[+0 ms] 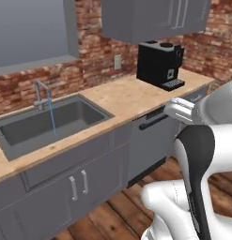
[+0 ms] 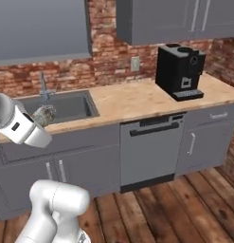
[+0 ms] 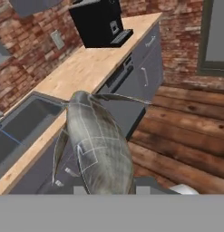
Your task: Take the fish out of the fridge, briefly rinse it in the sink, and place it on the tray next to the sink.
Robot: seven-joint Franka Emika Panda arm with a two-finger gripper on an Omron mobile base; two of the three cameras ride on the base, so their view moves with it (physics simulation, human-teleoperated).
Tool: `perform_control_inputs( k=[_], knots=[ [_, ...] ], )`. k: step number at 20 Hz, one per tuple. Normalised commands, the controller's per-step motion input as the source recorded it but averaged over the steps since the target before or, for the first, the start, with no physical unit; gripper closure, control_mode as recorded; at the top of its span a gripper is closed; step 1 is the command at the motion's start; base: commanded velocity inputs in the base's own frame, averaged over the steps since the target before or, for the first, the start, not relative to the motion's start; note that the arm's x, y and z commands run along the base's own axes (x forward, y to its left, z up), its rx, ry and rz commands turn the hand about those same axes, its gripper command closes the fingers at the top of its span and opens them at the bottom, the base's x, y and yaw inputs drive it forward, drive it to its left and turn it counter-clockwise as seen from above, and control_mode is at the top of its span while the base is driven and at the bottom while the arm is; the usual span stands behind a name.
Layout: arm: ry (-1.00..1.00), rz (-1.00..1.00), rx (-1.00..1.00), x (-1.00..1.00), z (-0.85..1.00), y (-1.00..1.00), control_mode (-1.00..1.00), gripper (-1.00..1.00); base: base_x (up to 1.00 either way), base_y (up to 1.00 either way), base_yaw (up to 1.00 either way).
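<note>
The fish (image 3: 99,145), silvery-grey with thin fins, fills the middle of the hand view, and my gripper (image 1: 182,111) is shut on it. I am carrying it in the air in front of the lower cabinets, short of the counter edge and to the right of the sink (image 1: 51,121). From the right base view the fish (image 2: 44,115) shows against the sink, below the faucet. A thin blue stream falls from the curved faucet (image 1: 41,91) into the dark basin. The fridge and the tray are out of view.
A black coffee machine (image 1: 160,63) stands on the wooden counter (image 1: 122,96) right of the sink. A dishwasher (image 2: 149,152) sits under the counter, and wall cabinets (image 2: 170,19) hang above it. A brick wall backs the counter, and a plank floor lies below.
</note>
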Motion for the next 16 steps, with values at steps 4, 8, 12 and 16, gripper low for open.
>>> perform_control_inputs(
  k=[4,8,12,16],
  knots=[
    [0.00,0.00,0.00,0.00,0.00,0.00,1.00,1.00,0.73,-0.53,0.46],
    [0.00,0.00,0.00,0.00,0.00,0.00,1.00,1.00,0.33,-0.38,0.62],
    [0.00,0.00,0.00,0.00,0.00,0.00,1.00,1.00,0.14,-0.24,0.65],
    [0.00,0.00,0.00,0.00,0.00,0.00,1.00,1.00,0.02,-0.28,0.58]
  ],
)
